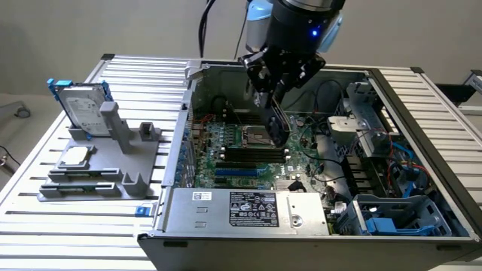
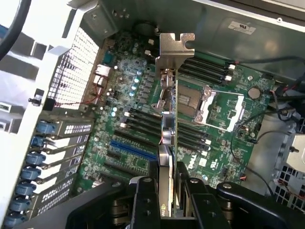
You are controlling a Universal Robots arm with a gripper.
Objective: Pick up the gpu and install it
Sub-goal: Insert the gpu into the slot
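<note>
My gripper (image 1: 274,90) hangs inside the open computer case (image 1: 421,107), above the green motherboard (image 1: 252,149). It is shut on the gpu (image 1: 276,119), which hangs edge-down over the CPU socket area. In the wrist view the gpu (image 2: 169,138) shows edge-on between my fingers (image 2: 143,200), its metal end bracket (image 2: 175,47) pointing away from the camera. The card is held above the board, apart from the blue slot (image 2: 133,149) on the motherboard.
A grey fixture (image 1: 113,169) on the slatted table at the exterior view's left holds a silver hard drive with blue rails (image 1: 84,110) and a small silver chip (image 1: 77,156). The power supply (image 1: 249,209), cables and drive cages (image 1: 399,217) crowd the case.
</note>
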